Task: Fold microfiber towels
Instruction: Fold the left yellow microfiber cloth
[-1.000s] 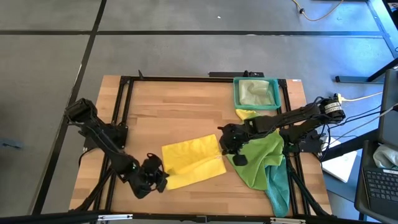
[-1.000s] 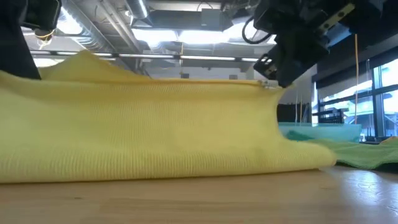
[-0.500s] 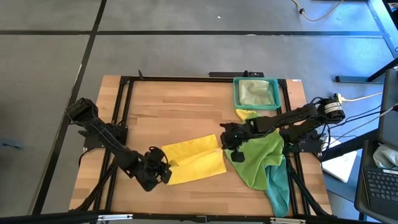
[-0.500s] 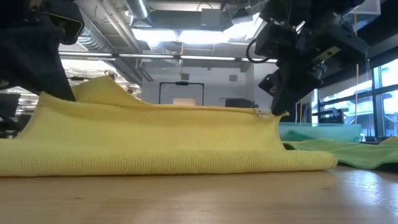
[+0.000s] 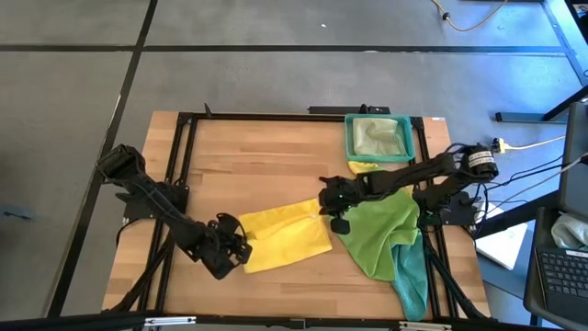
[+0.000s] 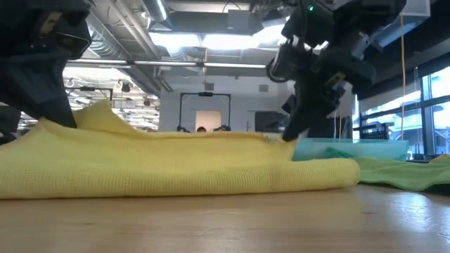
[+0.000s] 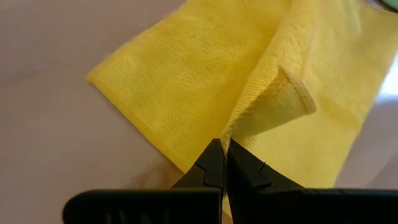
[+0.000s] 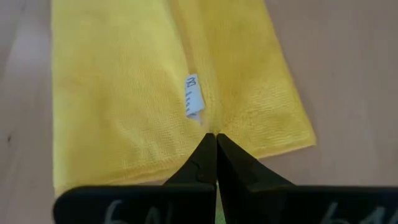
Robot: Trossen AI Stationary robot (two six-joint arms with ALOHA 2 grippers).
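Note:
A yellow microfiber towel (image 5: 285,237) lies folded double on the wooden table, near its middle. My left gripper (image 5: 242,251) is shut on its left end, and my right gripper (image 5: 324,204) is shut on its far right corner, next to a white label (image 8: 193,99). In the low view the towel (image 6: 176,169) lies low, with a small hump beside the left gripper (image 6: 56,105). A bright green towel (image 5: 381,230) lies spread at the right, overlapping a teal towel (image 5: 413,276). My left gripper pinches a raised fold (image 7: 231,129) at the yellow towel's left end between its two fingers, slanting down from the near left. A ridge of cloth rises from the fingertips; the rest lies on the table. My right gripper pinches the towel's edge (image 8: 205,127) just beside the white label, slanting down from the right. That corner sits a little above the table (image 6: 278,138); the rest of the towel lies flat.
A teal tray (image 5: 350,138) at the far right holds a pale olive towel (image 5: 377,138). Another yellow towel (image 5: 363,167) peeks out at the tray's near side. A black frame (image 5: 276,116) runs round the table. Bare wood (image 5: 257,165) lies at the far left.
Both grippers have sunk toward the table while staying shut. The left one has gone toward the far side; the right one has shifted slightly to the far left. The towel's held upper edge has come down, so the raised layer now lies on the lower one.

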